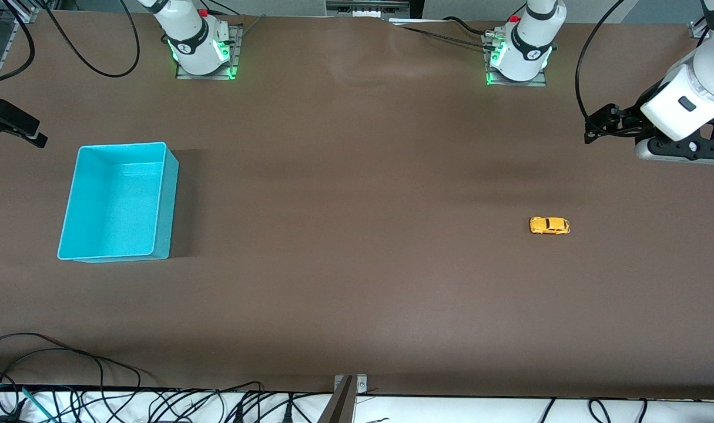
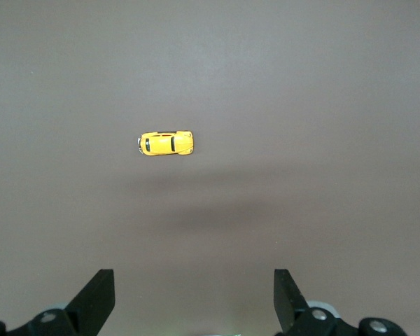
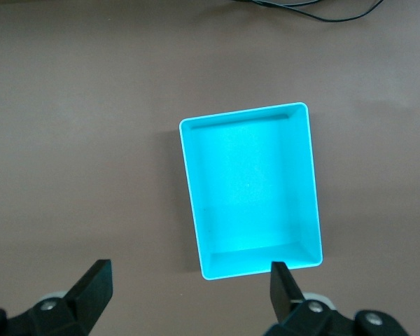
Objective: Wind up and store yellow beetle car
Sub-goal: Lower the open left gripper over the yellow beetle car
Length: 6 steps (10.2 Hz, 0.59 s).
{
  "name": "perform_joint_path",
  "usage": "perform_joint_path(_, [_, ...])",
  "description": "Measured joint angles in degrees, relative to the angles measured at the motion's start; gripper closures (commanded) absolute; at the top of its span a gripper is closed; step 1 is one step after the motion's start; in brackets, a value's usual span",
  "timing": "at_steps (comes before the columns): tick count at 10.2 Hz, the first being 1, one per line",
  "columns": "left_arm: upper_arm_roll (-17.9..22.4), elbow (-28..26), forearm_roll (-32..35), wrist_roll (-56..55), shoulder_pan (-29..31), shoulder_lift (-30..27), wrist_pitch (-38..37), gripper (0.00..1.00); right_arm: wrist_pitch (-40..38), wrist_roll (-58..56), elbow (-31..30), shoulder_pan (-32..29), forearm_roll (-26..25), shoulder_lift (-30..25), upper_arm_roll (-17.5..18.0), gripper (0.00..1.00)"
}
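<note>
The yellow beetle car [image 1: 549, 225] stands on its wheels on the brown table toward the left arm's end; the left wrist view shows it [image 2: 166, 143] from above. My left gripper [image 1: 592, 130] hangs high over the table at that end, open and empty [image 2: 194, 280], well clear of the car. The turquoise bin [image 1: 121, 145] sits empty toward the right arm's end. My right gripper [image 1: 36, 136] hovers over the table beside the bin, open [image 3: 191, 269] with nothing between its fingers; the bin's rim [image 3: 245, 114] shows below it.
Both arm bases [image 1: 201, 47] [image 1: 518, 56] stand along the table's edge farthest from the front camera. Loose black cables [image 1: 69, 364] lie along the edge nearest that camera, next to a metal bracket [image 1: 346, 396]. A cable [image 3: 322, 10] also lies near the bin.
</note>
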Motion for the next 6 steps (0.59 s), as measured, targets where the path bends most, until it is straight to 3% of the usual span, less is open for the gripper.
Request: perform_joint_path(6, [0.48, 4.83, 0.35, 1.78, 0.22, 6.30, 1.07, 0.00, 0.02, 0.02, 0.00, 0.00, 0.00, 0.07, 0.01, 0.00])
